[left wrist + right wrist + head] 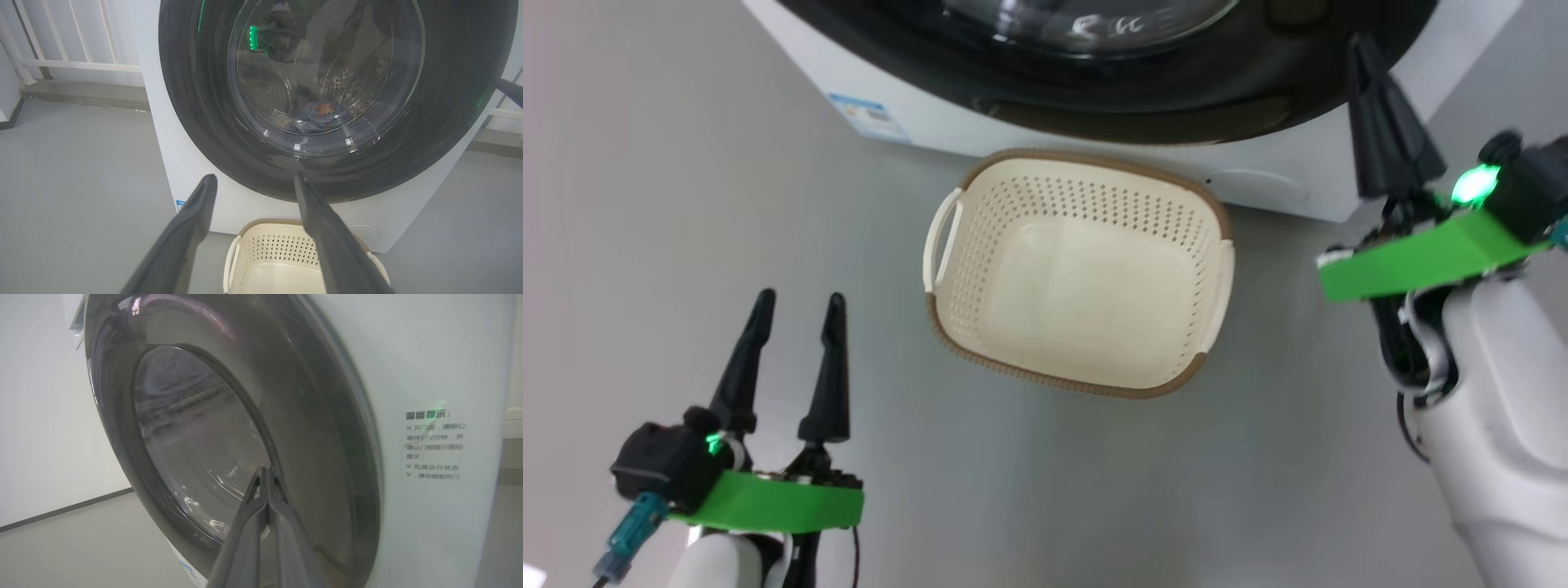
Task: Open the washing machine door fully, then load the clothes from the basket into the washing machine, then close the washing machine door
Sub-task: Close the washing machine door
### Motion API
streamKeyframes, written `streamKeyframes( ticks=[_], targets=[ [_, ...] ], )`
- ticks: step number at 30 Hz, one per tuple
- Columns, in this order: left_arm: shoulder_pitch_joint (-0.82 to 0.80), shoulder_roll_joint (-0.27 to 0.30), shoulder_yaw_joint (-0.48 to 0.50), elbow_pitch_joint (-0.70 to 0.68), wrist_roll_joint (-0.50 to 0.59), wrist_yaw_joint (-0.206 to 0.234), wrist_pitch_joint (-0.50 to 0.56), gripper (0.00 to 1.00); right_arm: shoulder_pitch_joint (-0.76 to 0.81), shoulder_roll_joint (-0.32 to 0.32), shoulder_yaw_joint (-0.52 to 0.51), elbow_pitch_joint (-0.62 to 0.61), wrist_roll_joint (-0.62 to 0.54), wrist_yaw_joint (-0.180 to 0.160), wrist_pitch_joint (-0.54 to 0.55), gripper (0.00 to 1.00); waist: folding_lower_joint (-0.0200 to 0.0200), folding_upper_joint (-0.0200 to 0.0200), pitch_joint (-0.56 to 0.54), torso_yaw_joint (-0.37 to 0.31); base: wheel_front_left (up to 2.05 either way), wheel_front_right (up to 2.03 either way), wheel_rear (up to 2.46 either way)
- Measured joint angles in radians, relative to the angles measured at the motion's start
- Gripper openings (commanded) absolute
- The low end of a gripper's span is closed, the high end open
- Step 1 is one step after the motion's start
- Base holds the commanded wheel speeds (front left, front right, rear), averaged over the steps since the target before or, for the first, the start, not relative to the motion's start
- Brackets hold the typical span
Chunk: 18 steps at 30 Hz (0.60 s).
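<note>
One glossy black washing machine door, shut on white washing machine, blue clothes behind its glass, basket below, left gripper spread open, right gripper pinched closed, Chinese notice alongside.

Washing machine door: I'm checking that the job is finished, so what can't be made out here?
- Latch of the washing machine door: right wrist view, hidden behind the door's rim.
- Clothes: left wrist view, dimmed by the door's tint and reflections; amount unclear.
- Door's upper part: head view, cut off by the top edge.
- Right gripper: right wrist view, whether its shut tips touch the door.
</note>
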Motion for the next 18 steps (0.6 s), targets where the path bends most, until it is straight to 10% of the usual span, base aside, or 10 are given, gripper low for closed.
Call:
streamKeyframes(
  ticks=[2,3,18],
  targets=[
    [0.012,0.011,0.007,0.004,0.004,0.000,0.000,1.00,0.031,0.004,0.005,-0.008,0.000,-0.004,0.000,0.96,0.0000,0.0000,-0.016,-0.014,0.00,0.00,0.00],
    [0.017,0.017,0.011,0.009,0.006,0.000,0.000,1.00,0.047,0.007,0.005,-0.013,0.000,-0.004,0.000,1.00,-0.0001,0.0000,-0.025,-0.022,0.00,0.00,0.00],
    [0.099,0.089,0.035,0.030,0.006,0.000,0.000,1.00,0.256,0.053,-0.038,-0.055,0.008,-0.004,0.000,1.00,-0.0002,0.0000,-0.143,-0.157,0.00,0.00,0.00]
  ],
)
